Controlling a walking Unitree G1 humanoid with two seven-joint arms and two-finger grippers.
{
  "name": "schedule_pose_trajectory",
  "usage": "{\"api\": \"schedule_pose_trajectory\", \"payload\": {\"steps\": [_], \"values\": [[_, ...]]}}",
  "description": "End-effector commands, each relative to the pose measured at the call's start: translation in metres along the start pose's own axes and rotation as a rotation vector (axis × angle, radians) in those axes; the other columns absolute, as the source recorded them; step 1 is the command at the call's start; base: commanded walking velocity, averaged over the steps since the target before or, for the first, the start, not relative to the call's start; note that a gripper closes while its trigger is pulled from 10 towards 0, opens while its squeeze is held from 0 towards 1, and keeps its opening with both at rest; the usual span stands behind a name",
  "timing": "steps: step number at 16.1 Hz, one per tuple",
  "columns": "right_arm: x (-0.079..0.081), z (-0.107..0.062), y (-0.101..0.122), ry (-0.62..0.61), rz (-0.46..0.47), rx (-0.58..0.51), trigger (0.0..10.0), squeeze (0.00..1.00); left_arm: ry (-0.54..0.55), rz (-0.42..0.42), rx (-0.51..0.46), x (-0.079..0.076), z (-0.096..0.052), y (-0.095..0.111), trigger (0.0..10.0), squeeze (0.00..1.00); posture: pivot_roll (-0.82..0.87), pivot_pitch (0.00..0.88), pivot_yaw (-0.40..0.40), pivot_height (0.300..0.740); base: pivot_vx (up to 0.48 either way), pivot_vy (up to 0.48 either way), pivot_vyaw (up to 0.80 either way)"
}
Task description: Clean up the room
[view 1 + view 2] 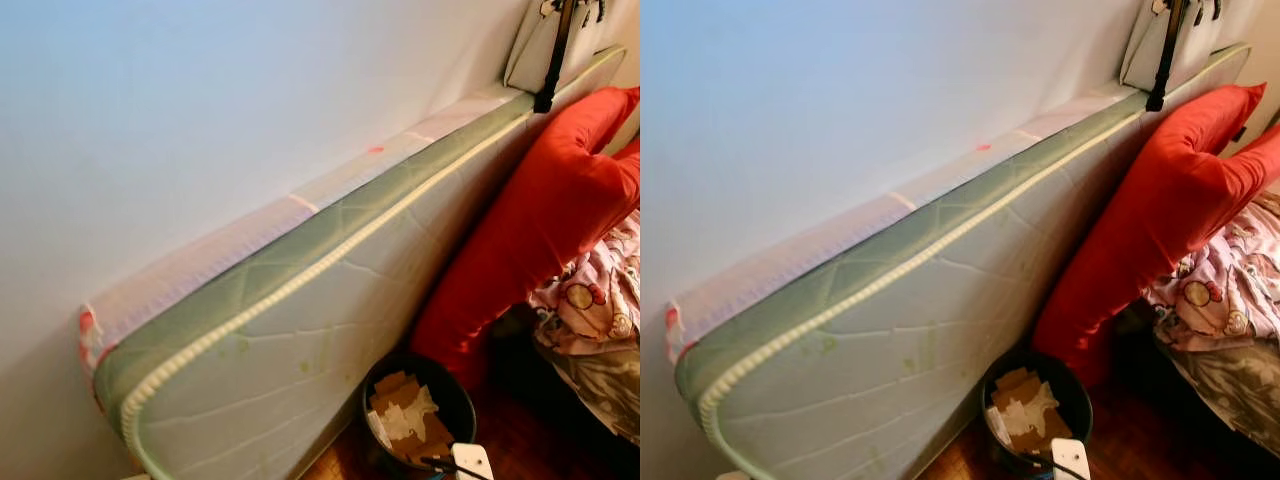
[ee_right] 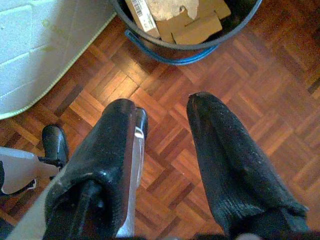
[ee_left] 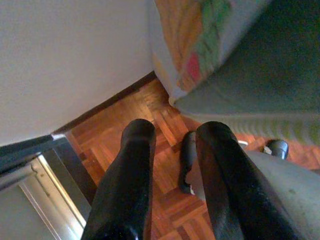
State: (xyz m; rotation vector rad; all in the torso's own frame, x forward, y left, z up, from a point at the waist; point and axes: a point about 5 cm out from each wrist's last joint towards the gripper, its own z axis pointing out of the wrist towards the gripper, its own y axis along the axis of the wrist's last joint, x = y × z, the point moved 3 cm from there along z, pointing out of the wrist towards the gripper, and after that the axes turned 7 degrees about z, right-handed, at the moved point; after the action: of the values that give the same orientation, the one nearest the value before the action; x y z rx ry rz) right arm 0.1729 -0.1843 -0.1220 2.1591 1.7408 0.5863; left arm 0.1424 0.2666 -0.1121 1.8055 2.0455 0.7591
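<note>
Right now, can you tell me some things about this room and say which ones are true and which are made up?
1. The mattress stands on its edge against the wall. True.
2. The black bin on the floor has nothing in it. False: it holds pieces of cardboard and paper.
3. A red pillow leans against the mattress. True.
4. The right gripper is shut on a piece of cardboard. False: its fingers are apart and hold nothing, above the wooden floor.
5. A white bag with a dark strap sits above the mattress's far end. True.
6. The left gripper holds the red pillow. False: it is open over the floor, near the mattress's corner.
</note>
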Motion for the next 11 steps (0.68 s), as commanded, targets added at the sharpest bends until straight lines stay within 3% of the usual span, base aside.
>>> {"api": "schedule_pose_trajectory", "payload": {"steps": [1,11], "values": [[-0.0001,0.0009,0.0159,0.019,0.140,-0.053,10.0,0.00,-0.046,0.153,-0.119,-0.0484,0.0155,0.0608,10.0,0.00,0.08,0.060,-0.008,0.740,0.000,-0.420,0.00],[-0.0017,0.0008,0.0173,0.017,0.142,-0.055,10.0,0.00,-0.039,0.129,-0.113,-0.0493,0.0153,0.0586,10.0,0.00,0.08,0.070,-0.022,0.740,0.000,-0.419,0.00]]}}
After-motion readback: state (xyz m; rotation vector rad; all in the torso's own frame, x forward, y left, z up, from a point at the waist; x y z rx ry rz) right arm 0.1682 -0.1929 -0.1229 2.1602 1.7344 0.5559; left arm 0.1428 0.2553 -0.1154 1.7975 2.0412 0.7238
